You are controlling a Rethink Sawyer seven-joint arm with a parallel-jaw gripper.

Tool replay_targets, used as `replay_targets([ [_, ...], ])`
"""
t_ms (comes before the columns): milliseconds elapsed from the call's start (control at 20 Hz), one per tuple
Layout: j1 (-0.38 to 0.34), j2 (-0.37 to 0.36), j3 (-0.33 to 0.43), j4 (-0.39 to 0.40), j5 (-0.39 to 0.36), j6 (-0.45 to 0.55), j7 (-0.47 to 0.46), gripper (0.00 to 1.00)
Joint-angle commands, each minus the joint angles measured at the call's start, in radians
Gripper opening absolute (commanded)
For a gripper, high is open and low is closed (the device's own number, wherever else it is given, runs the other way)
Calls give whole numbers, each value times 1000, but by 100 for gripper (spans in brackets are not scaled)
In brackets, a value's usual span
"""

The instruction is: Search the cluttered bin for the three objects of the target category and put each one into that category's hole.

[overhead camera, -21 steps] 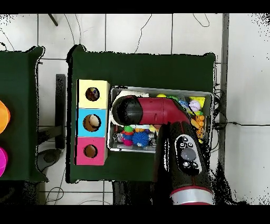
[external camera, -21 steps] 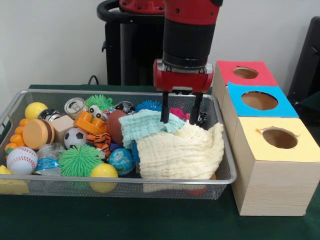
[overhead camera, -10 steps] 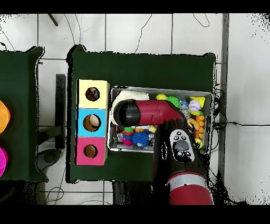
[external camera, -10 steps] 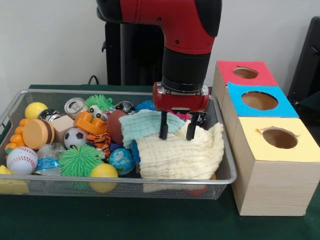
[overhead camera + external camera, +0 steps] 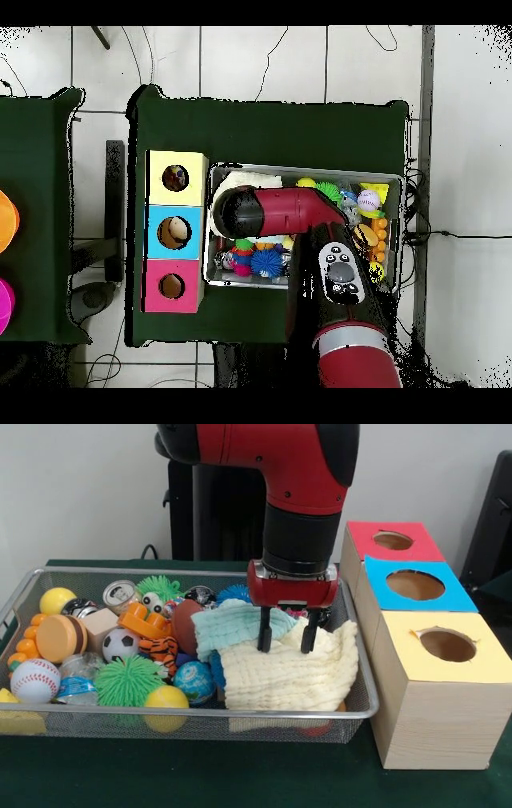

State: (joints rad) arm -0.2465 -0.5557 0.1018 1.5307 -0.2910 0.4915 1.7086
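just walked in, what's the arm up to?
The Sawyer's gripper is down in the wire bin, fingers open, tips at the top of the cream cloth beside the teal cloth. Nothing is gripped yet. Balls and toys crowd the rest of the bin. The three boxes with holes, red, blue and yellow, stand beside the bin.

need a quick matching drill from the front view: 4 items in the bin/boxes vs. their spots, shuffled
Items:
1. baseball
2. cream cloth
3. yellow box
4. red box

Places:
A. farthest box in the row
B. bin's left end, by the front wall
C. nearest box in the row
D. bin's right part, under the gripper

Pairs: 1-B, 2-D, 3-C, 4-A
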Motion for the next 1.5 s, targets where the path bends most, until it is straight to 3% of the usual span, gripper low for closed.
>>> replay_targets([
  [50, -1, 64, 8, -39, -59, -68, 60, 100],
  [300, -6, 74, 2, -26, -69, -119, 64, 100],
  [750, -9, 72, 10, -22, -64, -99, 31, 100],
  [800, -10, 71, 11, -20, -64, -98, 28, 0],
  [1500, -10, 69, 14, -15, -71, -113, 26, 0],
])
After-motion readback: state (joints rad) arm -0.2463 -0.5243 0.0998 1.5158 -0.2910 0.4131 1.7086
